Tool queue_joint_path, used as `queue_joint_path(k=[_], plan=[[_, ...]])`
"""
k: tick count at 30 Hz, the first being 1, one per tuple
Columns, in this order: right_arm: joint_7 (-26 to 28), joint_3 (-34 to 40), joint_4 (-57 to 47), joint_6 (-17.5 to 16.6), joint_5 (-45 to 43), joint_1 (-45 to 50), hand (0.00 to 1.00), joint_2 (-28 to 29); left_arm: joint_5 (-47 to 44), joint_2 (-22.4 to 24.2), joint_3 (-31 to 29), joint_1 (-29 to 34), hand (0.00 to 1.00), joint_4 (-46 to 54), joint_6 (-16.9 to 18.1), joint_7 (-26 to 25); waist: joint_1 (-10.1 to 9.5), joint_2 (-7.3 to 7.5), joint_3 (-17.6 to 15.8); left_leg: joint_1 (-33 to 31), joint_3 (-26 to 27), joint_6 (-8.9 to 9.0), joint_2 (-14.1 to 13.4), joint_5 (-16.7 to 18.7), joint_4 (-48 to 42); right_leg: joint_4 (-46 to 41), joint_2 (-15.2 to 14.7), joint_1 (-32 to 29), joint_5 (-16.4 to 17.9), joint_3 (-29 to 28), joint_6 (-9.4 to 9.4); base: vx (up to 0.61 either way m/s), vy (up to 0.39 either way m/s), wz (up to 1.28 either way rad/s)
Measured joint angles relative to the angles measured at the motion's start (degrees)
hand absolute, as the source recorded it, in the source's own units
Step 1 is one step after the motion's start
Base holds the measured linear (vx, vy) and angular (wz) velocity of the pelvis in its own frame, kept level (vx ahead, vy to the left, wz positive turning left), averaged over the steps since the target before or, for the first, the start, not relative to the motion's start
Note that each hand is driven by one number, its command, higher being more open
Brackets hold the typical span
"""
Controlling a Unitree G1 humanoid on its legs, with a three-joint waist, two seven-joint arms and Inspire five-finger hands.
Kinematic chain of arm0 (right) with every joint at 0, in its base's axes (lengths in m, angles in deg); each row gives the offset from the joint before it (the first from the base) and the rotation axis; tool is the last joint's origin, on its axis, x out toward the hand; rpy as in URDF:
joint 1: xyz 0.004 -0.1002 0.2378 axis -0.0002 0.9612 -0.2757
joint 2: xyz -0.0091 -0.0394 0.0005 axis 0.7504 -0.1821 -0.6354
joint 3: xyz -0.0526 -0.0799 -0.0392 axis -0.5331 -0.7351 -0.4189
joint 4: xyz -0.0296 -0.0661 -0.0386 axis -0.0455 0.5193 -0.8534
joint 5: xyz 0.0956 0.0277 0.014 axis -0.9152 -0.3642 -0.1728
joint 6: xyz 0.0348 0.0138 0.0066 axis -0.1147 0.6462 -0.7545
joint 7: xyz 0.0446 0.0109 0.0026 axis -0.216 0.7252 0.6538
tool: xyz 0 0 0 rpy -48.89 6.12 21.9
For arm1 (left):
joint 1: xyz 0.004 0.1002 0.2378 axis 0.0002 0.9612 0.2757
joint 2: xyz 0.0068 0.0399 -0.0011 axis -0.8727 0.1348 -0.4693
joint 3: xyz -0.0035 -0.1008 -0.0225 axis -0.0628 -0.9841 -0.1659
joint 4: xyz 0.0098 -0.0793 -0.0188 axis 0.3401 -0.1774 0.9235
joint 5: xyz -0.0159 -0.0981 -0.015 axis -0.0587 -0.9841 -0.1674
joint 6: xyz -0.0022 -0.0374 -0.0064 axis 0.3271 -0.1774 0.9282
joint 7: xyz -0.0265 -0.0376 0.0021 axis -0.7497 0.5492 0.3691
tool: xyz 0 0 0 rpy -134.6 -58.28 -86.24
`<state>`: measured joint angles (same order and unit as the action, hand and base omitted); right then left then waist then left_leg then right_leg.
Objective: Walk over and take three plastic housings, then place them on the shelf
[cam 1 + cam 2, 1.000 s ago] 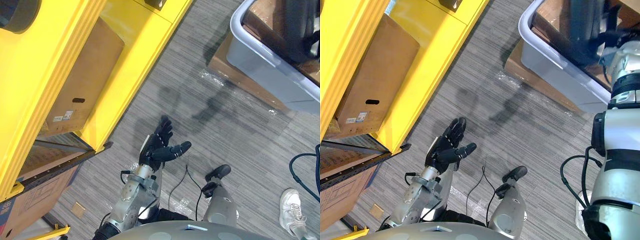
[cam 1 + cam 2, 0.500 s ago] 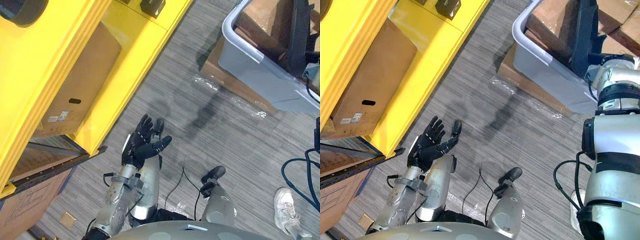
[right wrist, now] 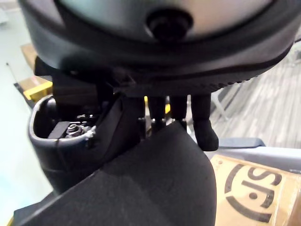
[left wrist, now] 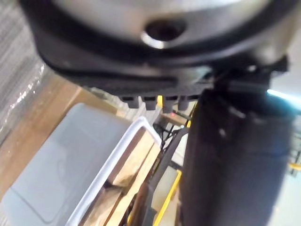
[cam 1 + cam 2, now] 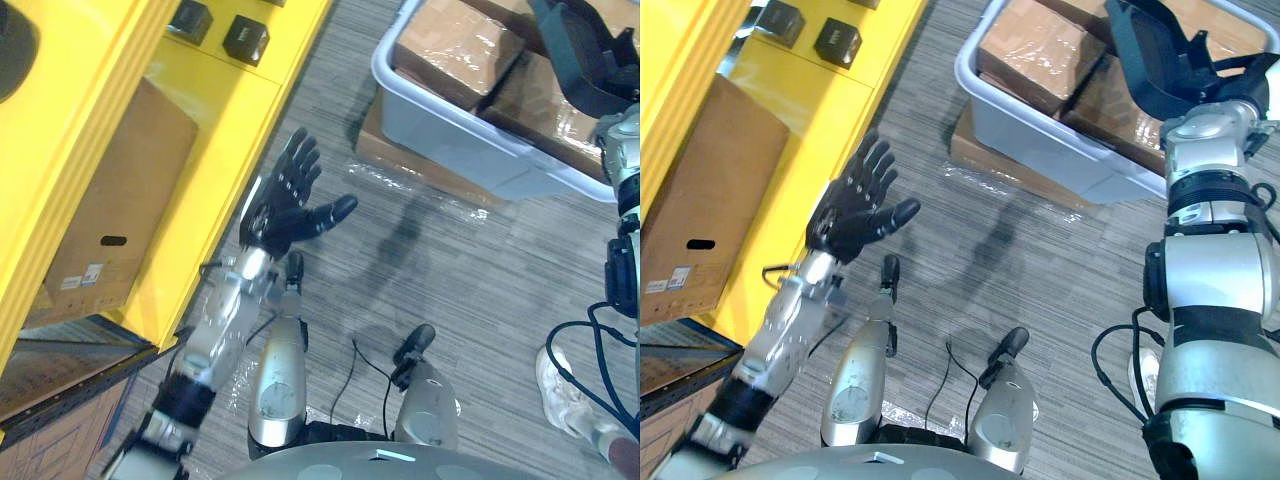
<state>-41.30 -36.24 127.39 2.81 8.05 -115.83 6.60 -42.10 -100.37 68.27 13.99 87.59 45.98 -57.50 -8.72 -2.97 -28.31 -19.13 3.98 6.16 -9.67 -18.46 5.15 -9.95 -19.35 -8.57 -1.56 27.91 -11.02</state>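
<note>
My right hand (image 3: 203, 127) is shut on a large black plastic housing (image 5: 1152, 62), held up over the grey bin (image 5: 1040, 140) at the far right. Its thumb and fingers curl round the housing's edge (image 3: 155, 188) in the right wrist view. My left hand (image 5: 285, 200) is open, fingers spread and holding nothing, raised beside the front edge of the yellow shelf (image 5: 230, 130). Two small black blocks (image 5: 246, 38) (image 5: 188, 18) sit on the shelf's upper level, beyond the left hand.
The grey bin holds plastic-wrapped cardboard boxes (image 5: 455, 45) and stands on flat cardboard (image 5: 400, 160). A brown carton (image 5: 120, 220) fills the shelf's lower bay. A person's white shoe (image 5: 560, 385) is at the right. Grey carpet (image 5: 450, 260) lies between shelf and bin.
The camera has moved, so bin and shelf sit lower and closer in view. My left hand has risen from low by the floor up beside the shelf edge, still open.
</note>
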Motion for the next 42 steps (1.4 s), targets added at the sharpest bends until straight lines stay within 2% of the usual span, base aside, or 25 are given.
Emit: queue_joint_path(k=[3,6,9,14,18,22,27,31,33,40,42], plan=[[-0.49,0.06,-0.62,-0.21,4.08,0.01,0.00,4.17,-5.98,0.40,0.16,-8.78,1.00,-9.01,-7.16,-0.23,2.00,1.26,0.05,0.09,1.12,0.39,-1.40,0.00,0.01,0.13,1.24,-0.97,-0.21,-1.46,0.13,-0.06,-0.057,-0.24],[-0.53,0.09,-2.90,-0.01,6.23,0.74,0.00,6.33,-8.91,1.66,0.16,-12.05,1.00,-14.65,-12.44,-1.51,3.03,1.96,-0.04,0.16,2.53,0.60,-2.38,0.02,0.00,0.55,2.00,-2.03,-0.75,-2.97,0.53,-0.04,-0.060,-0.28],[-1.29,0.11,-4.34,0.20,7.46,0.91,0.00,7.41,-13.15,2.38,0.11,-14.67,1.00,-17.87,-16.12,-3.06,3.60,2.05,-0.07,0.61,4.07,0.65,-2.94,-0.01,-0.04,1.57,2.58,-2.35,-1.52,-4.03,0.67,-0.02,-0.047,-0.25],[-2.93,0.01,-6.61,-0.01,12.95,1.14,0.00,8.14,-20.22,2.62,-0.03,-20.55,1.00,-20.03,-19.41,-5.06,4.37,2.06,-0.07,0.82,5.21,0.92,-3.47,0.21,0.00,3.32,3.30,-2.42,-2.75,-4.98,0.76,-0.04,-0.049,-0.13],[-4.52,-0.09,-9.64,-1.51,17.19,1.89,0.00,8.21,-27.88,2.81,-0.68,-23.33,1.00,-21.26,-20.96,-6.76,4.93,2.19,-0.09,0.89,6.12,1.05,-3.47,0.32,-0.06,5.08,3.54,-2.31,-3.91,-5.69,0.70,-0.02,-0.043,-0.12],[-6.23,-0.11,-15.39,-5.90,21.29,5.74,0.00,8.30,-33.49,3.38,-1.97,-23.51,1.00,-25.44,-22.55,-7.43,5.88,2.41,-0.13,2.91,6.90,1.01,-3.48,0.26,-0.24,5.26,3.53,-0.85,-4.07,-6.26,0.69,0.01,-0.043,-0.07],[-8.99,-0.13,-20.25,-9.85,27.25,8.90,0.00,8.34,-37.85,3.60,-2.14,-23.67,1.00,-25.48,-23.28,-7.91,6.75,2.50,-0.11,4.02,7.27,1.42,-3.78,0.68,-0.05,5.83,3.82,0.25,-4.07,-6.37,0.67,-0.02,-0.038,-0.03],[-10.36,-0.09,-24.61,-12.55,31.08,13.77,0.00,9.83,-39.73,4.01,-2.08,-23.23,1.00,-26.23,-23.72,-8.41,7.19,4.25,0.09,6.10,7.66,2.16,-4.01,2.12,0.00,7.42,4.21,2.51,-4.32,-6.78,0.54,-0.03,-0.024,-0.07],[-10.48,-0.10,-27.61,-14.57,34.15,16.64,0.00,10.22,-39.85,4.62,-2.03,-23.27,1.00,-26.24,-23.64,-8.44,7.32,5.38,0.31,6.67,8.08,1.96,-3.99,2.21,-0.01,8.88,4.37,3.47,-4.83,-6.90,0.42,0.01,-0.024,-0.06],[-10.48,-0.12,-34.41,-19.65,40.20,22.91,0.00,14.67,-41.80,6.19,-0.79,-23.29,1.00,-26.72,-23.04,-8.47,7.51,6.71,0.72,10.19,9.27,1.99,-3.89,2.32,-0.26,11.31,4.56,7.53,-5.36,-6.89,0.31,0.07,-0.034,-0.04],[-10.48,-0.13,-35.97,-20.06,41.77,24.66,0.00,15.62,-41.81,6.82,-0.23,-23.22,1.00,-26.72,-22.75,-8.42,7.38,6.91,1.37,10.56,9.50,1.99,-3.89,2.32,-0.25,11.39,4.57,7.79,-5.35,-6.90,0.31,0.04,-0.029,-0.06]])
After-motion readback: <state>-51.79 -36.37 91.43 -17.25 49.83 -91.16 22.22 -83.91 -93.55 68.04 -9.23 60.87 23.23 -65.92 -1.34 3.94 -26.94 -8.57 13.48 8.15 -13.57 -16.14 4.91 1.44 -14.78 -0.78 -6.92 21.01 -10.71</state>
